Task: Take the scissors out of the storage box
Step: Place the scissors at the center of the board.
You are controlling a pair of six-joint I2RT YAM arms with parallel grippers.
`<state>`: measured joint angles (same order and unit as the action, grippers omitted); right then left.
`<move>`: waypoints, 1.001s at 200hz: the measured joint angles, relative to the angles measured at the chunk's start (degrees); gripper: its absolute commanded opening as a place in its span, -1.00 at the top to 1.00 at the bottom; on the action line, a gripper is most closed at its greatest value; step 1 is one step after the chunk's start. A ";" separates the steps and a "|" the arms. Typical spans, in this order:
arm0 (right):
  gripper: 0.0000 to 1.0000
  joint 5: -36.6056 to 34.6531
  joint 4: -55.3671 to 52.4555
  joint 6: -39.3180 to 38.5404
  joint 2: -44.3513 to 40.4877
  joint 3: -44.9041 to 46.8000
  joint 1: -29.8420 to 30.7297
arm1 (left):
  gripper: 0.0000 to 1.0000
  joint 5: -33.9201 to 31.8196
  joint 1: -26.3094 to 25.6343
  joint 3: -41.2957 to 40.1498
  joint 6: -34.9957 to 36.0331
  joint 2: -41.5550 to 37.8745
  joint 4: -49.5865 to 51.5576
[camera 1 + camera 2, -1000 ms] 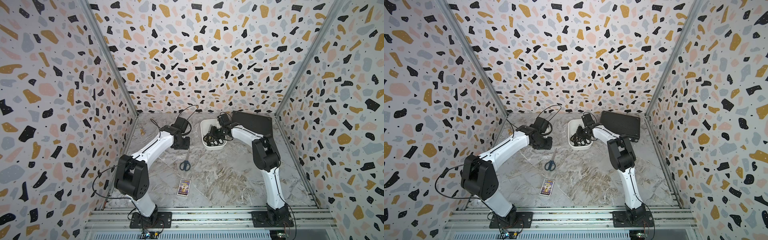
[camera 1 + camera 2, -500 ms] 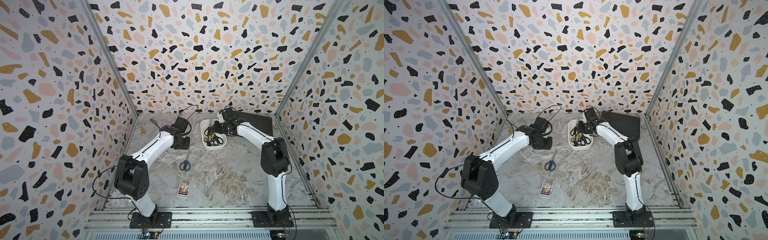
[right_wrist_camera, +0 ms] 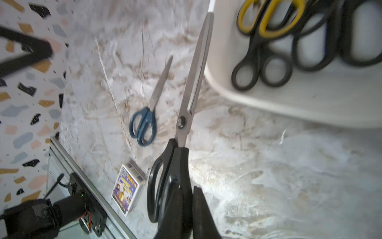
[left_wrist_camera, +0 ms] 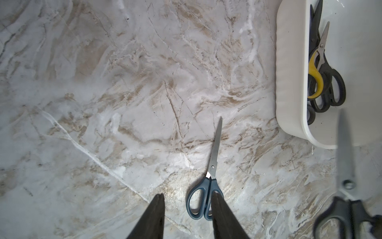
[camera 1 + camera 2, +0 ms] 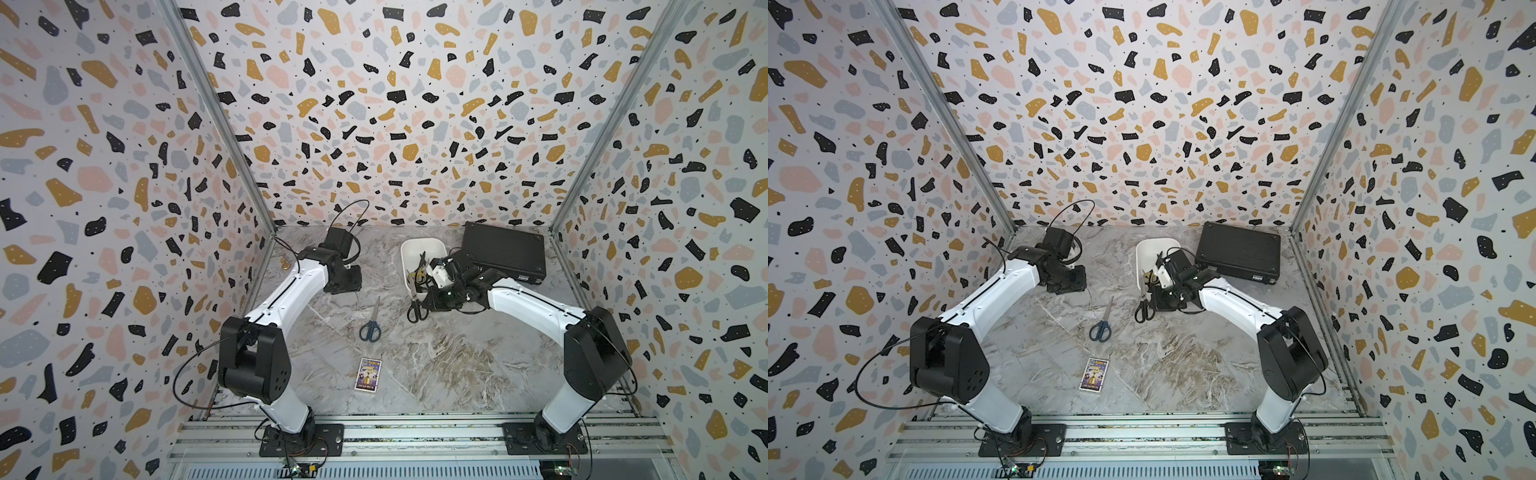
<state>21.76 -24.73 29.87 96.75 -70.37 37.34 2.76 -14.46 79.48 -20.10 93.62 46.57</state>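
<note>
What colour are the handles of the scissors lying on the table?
Dark blue; the scissors show best in the left wrist view.

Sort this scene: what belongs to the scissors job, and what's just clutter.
Job: storage box; scissors still inside; black scissors held in the right gripper; blue scissors lying outside the box.
Clutter: black case; small printed box.

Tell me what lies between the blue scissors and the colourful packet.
Nothing: both top views show bare table between the blue scissors and the packet.
</note>
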 measured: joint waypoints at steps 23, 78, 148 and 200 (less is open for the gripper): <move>0.87 0.63 1.40 1.16 1.27 1.25 1.64 | 0.18 0.42 0.22 -0.15 -0.04 -0.72 0.04; 0.89 0.11 6.49 6.29 7.85 0.68 4.59 | 0.18 1.18 0.33 -5.14 -0.48 -6.32 -0.17; 0.81 -7.54 11.52 14.01 8.94 2.78 8.26 | 0.19 1.20 0.33 -10.01 -1.09 -11.23 -0.33; 0.51 -9.40 15.08 15.63 11.37 2.82 8.26 | 0.18 1.20 0.33 -10.03 -1.09 -11.34 -0.33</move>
<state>12.36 -9.65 45.50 108.12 -67.55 45.60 3.97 -14.13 69.45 -21.19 82.28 46.24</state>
